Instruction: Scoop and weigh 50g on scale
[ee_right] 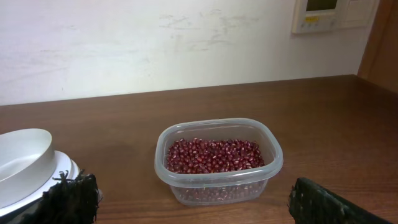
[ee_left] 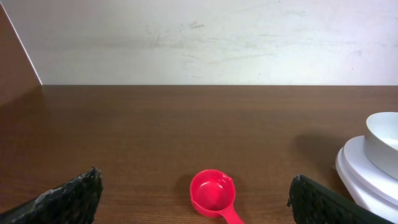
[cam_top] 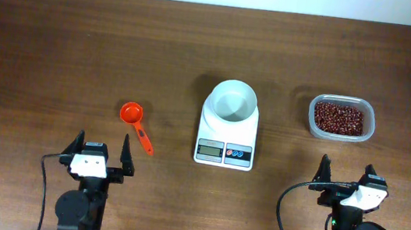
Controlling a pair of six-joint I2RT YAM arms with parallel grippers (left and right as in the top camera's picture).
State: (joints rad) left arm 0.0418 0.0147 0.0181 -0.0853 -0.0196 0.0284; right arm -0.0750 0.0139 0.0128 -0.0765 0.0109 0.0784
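Left claw wide, empty, near red scoop; right claw likewise near beans.

one scale, one scoop, one tub, two grippers

Left gripper and right gripper, jaws wide apart.
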